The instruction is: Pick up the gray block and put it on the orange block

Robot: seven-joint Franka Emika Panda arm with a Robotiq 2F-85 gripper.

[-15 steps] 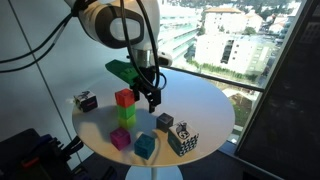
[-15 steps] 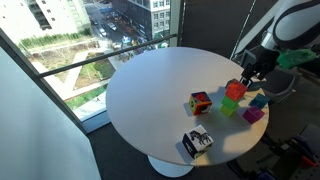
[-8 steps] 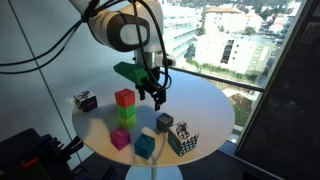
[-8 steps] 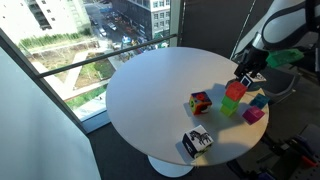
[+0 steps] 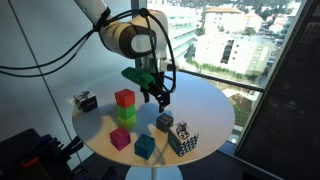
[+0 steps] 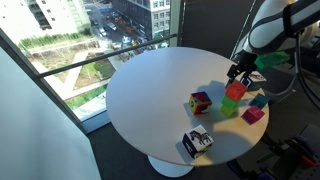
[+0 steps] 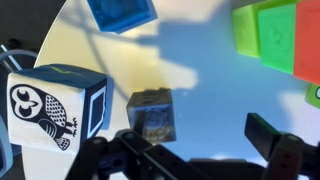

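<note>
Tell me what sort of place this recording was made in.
Probably an upper-floor office or lab in a city high-rise: a floor-to-ceiling window looks down on buildings and a street, beside a round white table.

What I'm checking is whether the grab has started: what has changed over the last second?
The arm carried the claw sideways, away from the orange block that sits on the green block, to a spot over the gray block. The claw stayed open and took hold of nothing. All the blocks stayed where they were on the table.
</note>
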